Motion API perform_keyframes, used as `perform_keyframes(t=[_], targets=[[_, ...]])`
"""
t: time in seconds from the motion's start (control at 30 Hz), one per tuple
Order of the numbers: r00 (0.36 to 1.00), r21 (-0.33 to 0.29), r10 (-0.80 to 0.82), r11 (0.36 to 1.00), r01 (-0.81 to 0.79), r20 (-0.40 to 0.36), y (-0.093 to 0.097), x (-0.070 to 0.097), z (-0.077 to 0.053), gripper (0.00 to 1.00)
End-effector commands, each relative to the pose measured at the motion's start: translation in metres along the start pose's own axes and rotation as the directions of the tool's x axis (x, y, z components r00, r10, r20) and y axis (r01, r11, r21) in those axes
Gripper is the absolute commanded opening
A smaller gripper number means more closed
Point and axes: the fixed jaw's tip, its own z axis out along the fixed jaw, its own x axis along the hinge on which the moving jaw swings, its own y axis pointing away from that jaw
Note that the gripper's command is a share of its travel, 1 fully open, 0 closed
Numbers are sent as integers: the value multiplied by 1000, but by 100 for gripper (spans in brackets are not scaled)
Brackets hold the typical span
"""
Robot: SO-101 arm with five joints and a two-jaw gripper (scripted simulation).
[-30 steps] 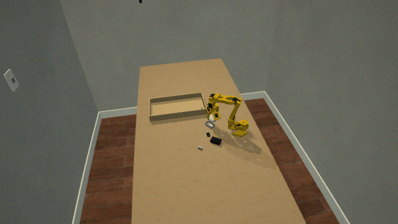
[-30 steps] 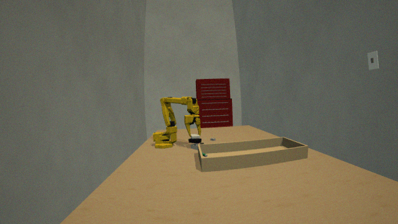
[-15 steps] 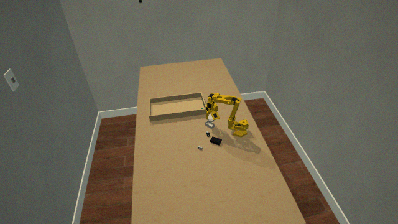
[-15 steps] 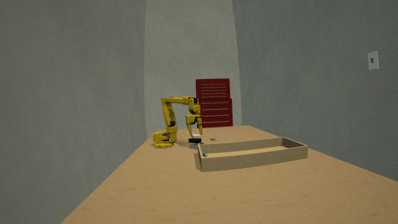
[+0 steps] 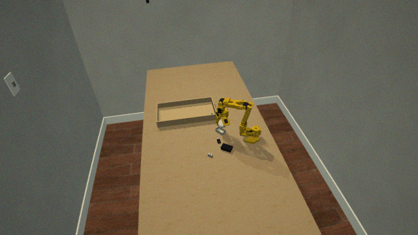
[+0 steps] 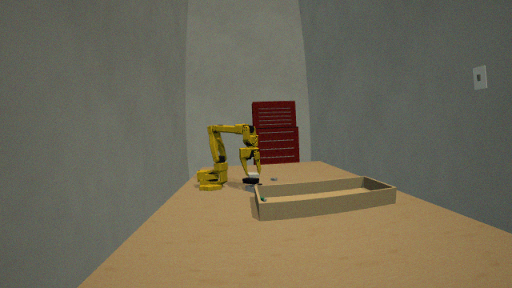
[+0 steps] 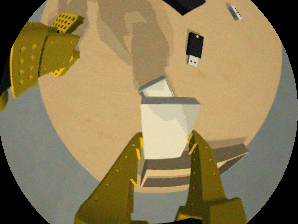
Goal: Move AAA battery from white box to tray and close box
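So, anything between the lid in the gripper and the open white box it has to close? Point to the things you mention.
Nothing visible stands between them: the gripper (image 5: 221, 124) (image 6: 253, 174) (image 7: 166, 141) holds the white lid (image 6: 254, 175) (image 7: 169, 127) above the open box (image 5: 221, 130) (image 7: 159, 88). The USB stick (image 5: 219, 141) (image 7: 195, 46) lies off to one side.

Lid (image 5: 221, 123) (image 6: 254, 175) (image 7: 169, 127) sits between gripper (image 5: 221, 123) (image 6: 253, 172) (image 7: 166, 137) fingers; base (image 5: 223, 134) (image 6: 250, 188) (image 7: 168, 86) lies below. Tray (image 5: 186, 121) (image 6: 328, 207) (image 7: 165, 164) lies just beside, battery (image 5: 211, 113) (image 6: 262, 198) in its gripper-side corner. USB stick (image 5: 219, 141) (image 7: 195, 45) lies opposite.

No readable text, no legible labels, no brand names, no numbers, no signs on anything
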Motion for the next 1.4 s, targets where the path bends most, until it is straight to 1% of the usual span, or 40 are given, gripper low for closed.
perform_keyframes(t=[0.0, 0.87, 1.37], targets=[[1000, 27, 3, 1000, -3, -21, -5, 2, -5, 20], [1000, 26, -4, 1000, 5, -21, -3, 1, -5, 20], [991, 23, -133, 991, 133, -24, -5, 3, -5, 20]])
